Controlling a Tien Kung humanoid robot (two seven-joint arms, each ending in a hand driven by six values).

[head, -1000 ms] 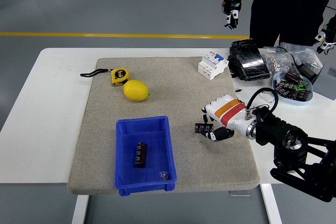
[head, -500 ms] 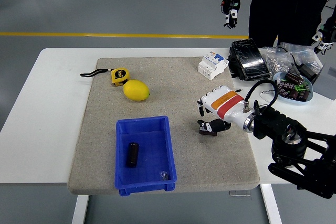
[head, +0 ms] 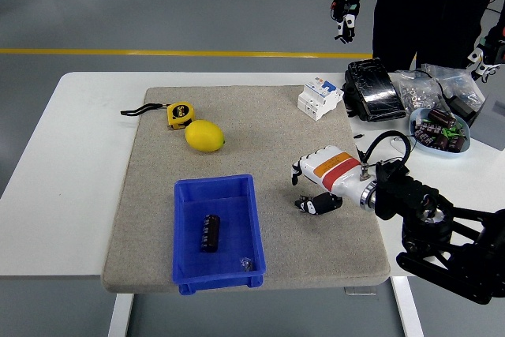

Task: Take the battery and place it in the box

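Observation:
The battery, a dark cylinder, lies inside the blue box on the grey mat, near the box's middle. My right hand, white with an orange and red band, hovers over the mat to the right of the box, a hand's width from its right wall. Its fingers are loosely spread above the thumb and hold nothing. The left arm is out of view.
A lemon and a yellow tape measure lie behind the box. A white circuit breaker, a black package, plastic bags and a bowl of parts crowd the far right. A person in black stands there.
My right hand has drifted a little to the left over the mat, still empty. The battery has rocked inside the box and settled near its middle.

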